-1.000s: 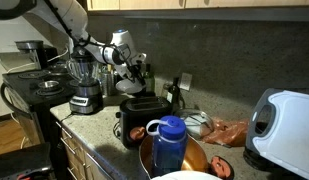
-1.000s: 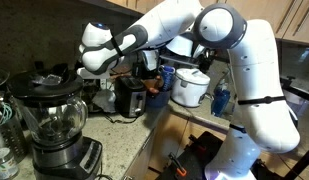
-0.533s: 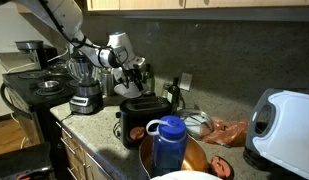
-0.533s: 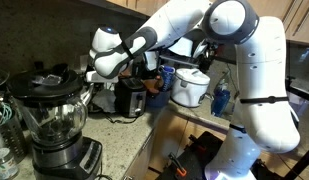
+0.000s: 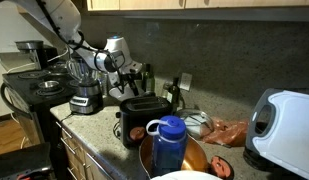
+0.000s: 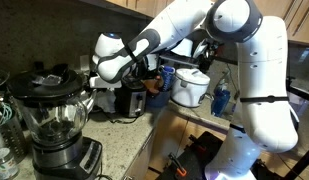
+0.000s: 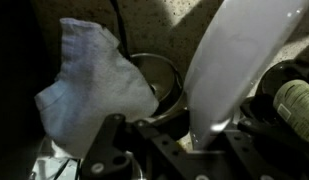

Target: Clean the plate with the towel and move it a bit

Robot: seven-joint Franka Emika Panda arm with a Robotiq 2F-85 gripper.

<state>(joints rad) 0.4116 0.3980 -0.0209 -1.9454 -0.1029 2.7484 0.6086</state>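
Speckled granite countertop (image 5: 94, 126) beneath wooden cabinets (image 5: 194, 4); black toaster (image 5: 142, 112) right of blender (image 5: 86, 86). Gripper (image 7: 154, 138) near white towel (image 7: 94, 85) and upright plate (image 7: 234, 70); grip unclear.

On the speckled stone worktop (image 5: 94, 128), in an exterior view: black blender (image 5: 86, 88) at far left, black toaster (image 5: 142, 115) near the middle, white appliance (image 5: 284, 125) at right.
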